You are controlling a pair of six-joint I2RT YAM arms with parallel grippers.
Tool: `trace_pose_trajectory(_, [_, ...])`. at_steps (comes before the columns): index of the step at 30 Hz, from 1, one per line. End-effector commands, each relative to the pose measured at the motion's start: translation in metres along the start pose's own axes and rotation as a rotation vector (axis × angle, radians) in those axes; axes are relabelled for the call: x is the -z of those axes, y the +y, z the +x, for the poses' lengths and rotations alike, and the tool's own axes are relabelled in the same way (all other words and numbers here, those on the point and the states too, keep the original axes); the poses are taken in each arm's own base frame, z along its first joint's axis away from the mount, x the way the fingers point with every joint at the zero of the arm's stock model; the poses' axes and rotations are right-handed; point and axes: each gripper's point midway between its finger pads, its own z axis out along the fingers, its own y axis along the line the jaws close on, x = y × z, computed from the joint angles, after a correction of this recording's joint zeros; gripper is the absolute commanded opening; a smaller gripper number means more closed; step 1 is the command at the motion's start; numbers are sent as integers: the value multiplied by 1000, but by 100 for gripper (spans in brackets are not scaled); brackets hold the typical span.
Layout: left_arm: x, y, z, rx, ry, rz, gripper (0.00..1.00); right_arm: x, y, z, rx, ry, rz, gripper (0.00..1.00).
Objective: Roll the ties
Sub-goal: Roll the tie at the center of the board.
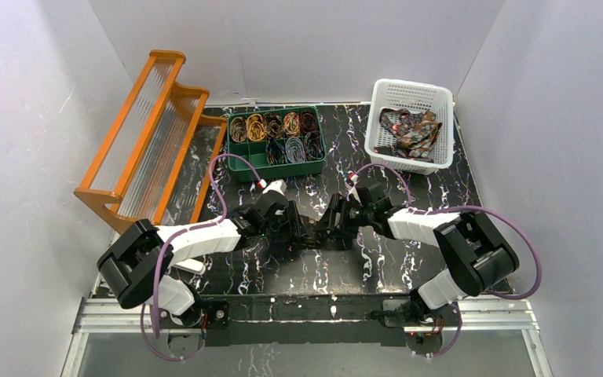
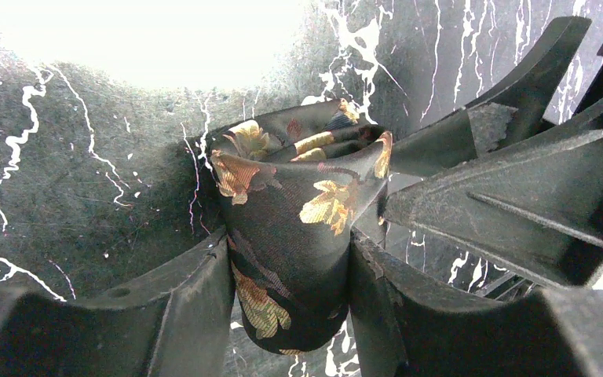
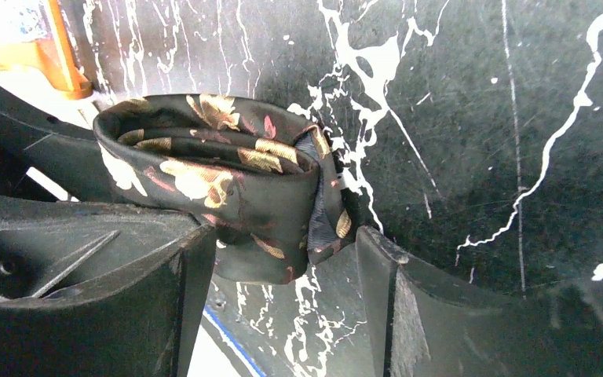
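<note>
The tie [image 2: 298,236], a dark coil with gold leaves and a few red marks, was at the middle of the black marbled table [image 1: 377,259], where the left arm [image 1: 204,236] and right arm [image 1: 416,224] met tip to tip. The left jaws were clenched on it, one jaw pressing each side of the coil's lower part, and the wound layers showed at its far end. The right jaws were released around the same coil: in the right wrist view one jaw touched its side, while the other stood clear with bare table showing between them. Whether the coil rested on the table could not be told. At the far side, left of centre, sat a green tray [image 1: 239,174] with rolled ties [image 1: 275,126] standing in most of its compartments. To the far right, a white basket [image 1: 385,94] held loose ties [image 1: 412,133] in a tangle. An orange rack [image 1: 153,133] leaned at the far left, just beside the tray.
</note>
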Motion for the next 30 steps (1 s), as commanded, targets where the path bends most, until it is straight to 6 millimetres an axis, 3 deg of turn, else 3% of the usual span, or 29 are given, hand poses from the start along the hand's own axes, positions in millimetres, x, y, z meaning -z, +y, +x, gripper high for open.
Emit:
trace_pose_trajectory(1, [0, 7, -3, -13, -14, -63, 47, -2, 6, 10, -32, 25, -62, 74])
trace_pose_trajectory(13, [-2, 7, 1, -15, -7, -71, 45, -4, 23, 5, -11, 13, -162, 71])
trace_pose_trajectory(19, [-2, 7, 1, -15, -8, -73, 44, -7, 25, 6, 17, 30, -183, 59])
trace_pose_trajectory(25, [-1, 6, 2, -10, -10, -70, 44, -10, 22, 7, 56, 36, -187, 41])
trace_pose_trajectory(30, [3, 8, 2, -10, -20, -74, 48, -12, 19, 7, 124, 44, -180, 32])
